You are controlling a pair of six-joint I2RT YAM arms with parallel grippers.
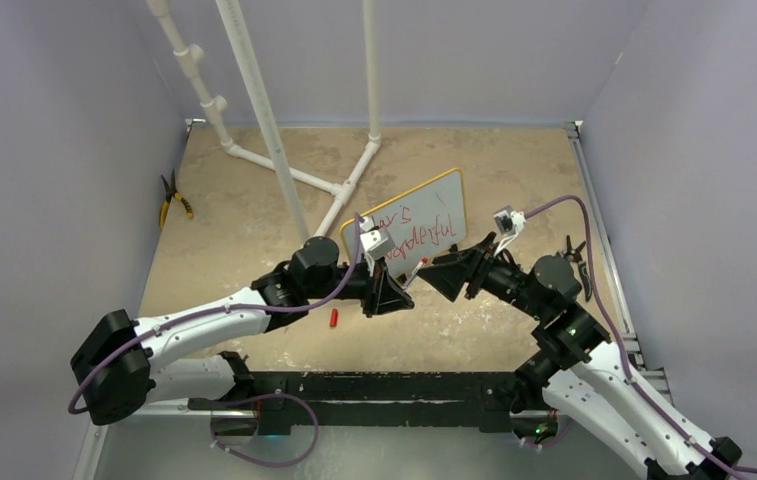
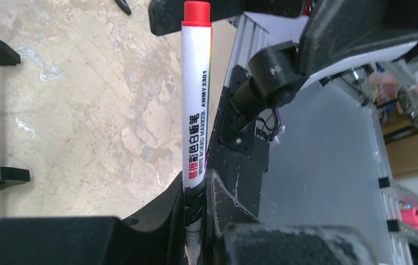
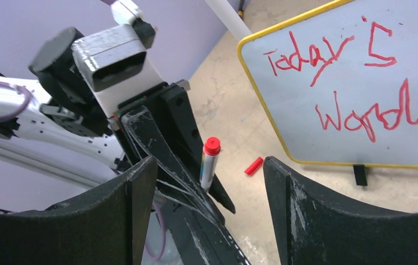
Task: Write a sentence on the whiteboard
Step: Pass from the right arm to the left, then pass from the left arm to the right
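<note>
Beige mottled stone-look worktop [image 1: 244,250], with the whiteboard [image 1: 446,196] propped at a tilt just beyond both arms: thin yellow rim, rounded corners. The red sentence [image 3: 355,83] on it reads roughly "Today's" over "Worde…". The rest runs off the right wrist view, and from overhead the left arm covers its start. Right claw [image 3: 209,182] gapes wide, gripping nothing. Left claw [image 2: 198,193] pinches a glossy white marker [image 2: 195,99] with a red end, its tip buried between the fingers. A small red cap [image 1: 334,319] lies on the worktop nearby.
</note>
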